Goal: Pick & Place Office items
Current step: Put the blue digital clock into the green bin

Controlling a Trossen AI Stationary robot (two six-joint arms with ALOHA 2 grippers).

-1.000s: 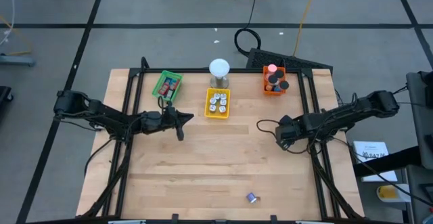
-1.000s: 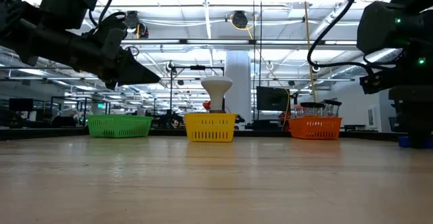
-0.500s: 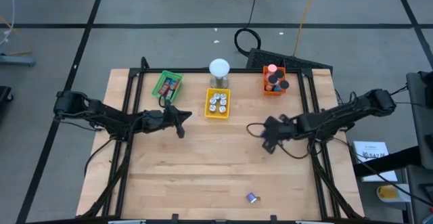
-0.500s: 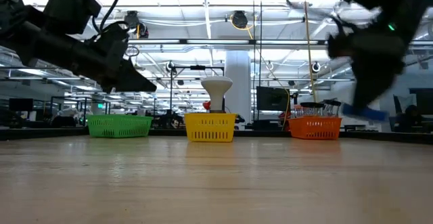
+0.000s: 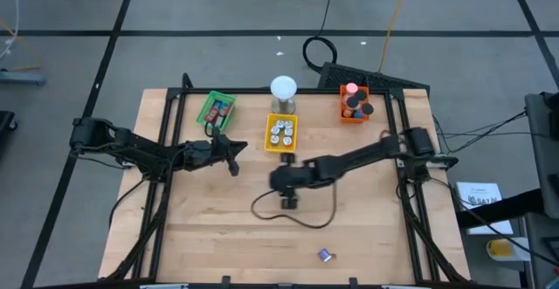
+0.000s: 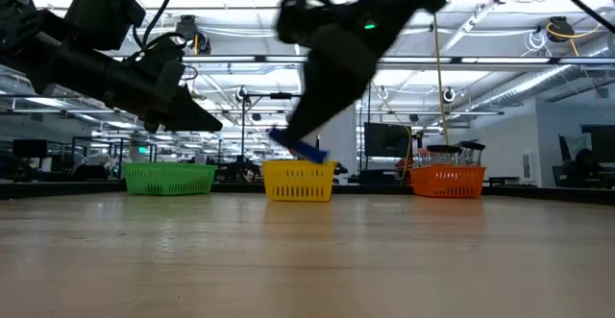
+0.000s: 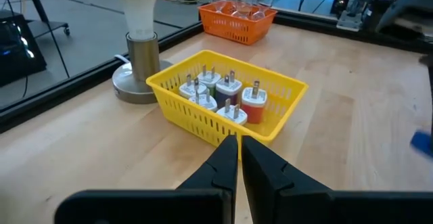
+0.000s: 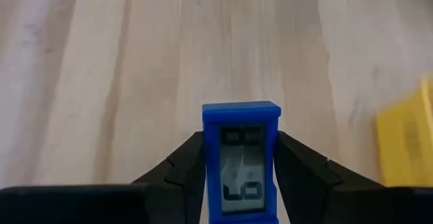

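Note:
My right gripper [image 5: 287, 196] hangs over the middle of the table, in front of the yellow tray [image 5: 280, 134], shut on a blue rectangular piece [image 8: 241, 160]. The low view shows that piece [image 6: 300, 149] high above the tabletop. My left gripper [image 5: 234, 165] is shut and holds nothing; it hovers left of the yellow tray, and its fingertips [image 7: 238, 144] point at the white plug pieces [image 7: 220, 92] lying in that tray. The green tray [image 5: 216, 110] and the orange tray [image 5: 353, 106] at the far side hold more items. One small item [image 5: 324, 255] lies near the front edge. My right gripper pinches the blue piece by its two long sides [image 8: 207, 158] between its two fingers [image 8: 181, 168], which lie along it. The fingers slant down from the table's right side. The piece sticks out ahead of the fingertips [image 6: 306, 152] and is lifted clear of the table.
A white-domed metal cylinder [image 5: 283, 92] stands just behind the yellow tray. A black cable [image 5: 297, 217] from the right arm loops over the wood in front of the gripper. Black frame rails run along both table sides.
My right gripper has swept from the table's right edge toward its middle, rising and rolling its wrist, with the blue piece carried along, lifted clear. The left arm has kept still.

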